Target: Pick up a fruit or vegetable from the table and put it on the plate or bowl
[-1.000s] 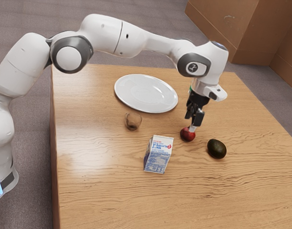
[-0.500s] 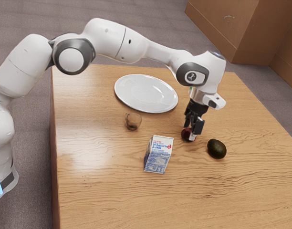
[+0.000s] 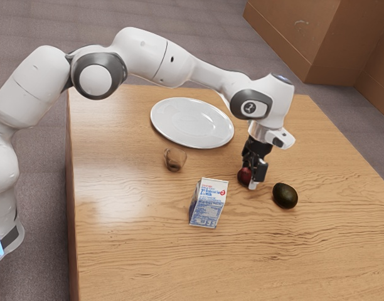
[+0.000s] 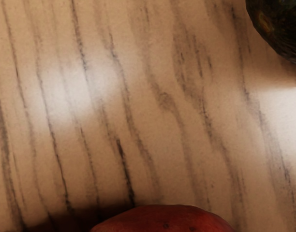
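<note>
Exterior view: claw [image 3: 253,176] wide astride apple [image 3: 243,177].

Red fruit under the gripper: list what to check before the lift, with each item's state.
1. Position: gripper down at the red fruit: ok.
2. Grasp closed on the red fruit: cannot tell.
3. Neighbour: avocado lies apart from the gripper: ok.
4. Target: plate bare, ready to receive: ok.
5. Path: milk carton and small cup stand to the side of the likely line to the plate: ok.
</note>
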